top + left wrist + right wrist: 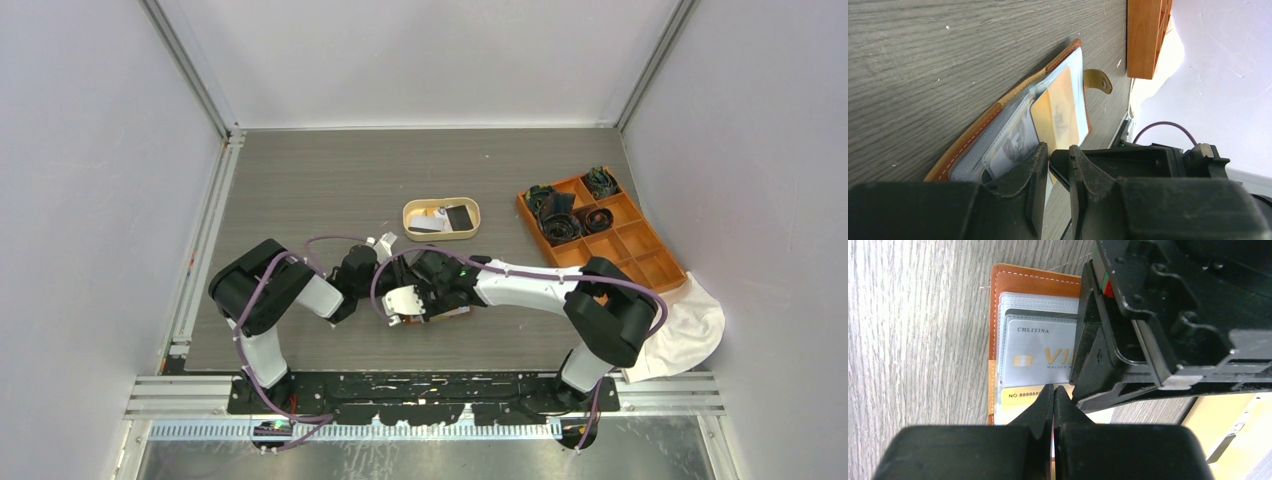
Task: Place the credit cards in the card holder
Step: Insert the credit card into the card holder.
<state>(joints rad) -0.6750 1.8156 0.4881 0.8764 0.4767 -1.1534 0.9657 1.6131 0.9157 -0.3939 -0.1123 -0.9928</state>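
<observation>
Left wrist view is showing my left claw (pixel 1058 150) standing narrowly apart over the open holder (pixel 973 135), with a gold card (pixel 1060 107) lying askew on its sleeves just ahead of my tips. My right claw (pixel 1053 389), pinched shut on nothing, is sitting by the silver card (pixel 1038 352). I am risking dragging the gold card loose, or knocking my claws together, since they are crowding each other. Beyond us, the tray (pixel 441 200) is holding loose cards (pixel 458 216). Far right, the box (pixel 640 262) is holding dark rolls (pixel 560 225).
</observation>
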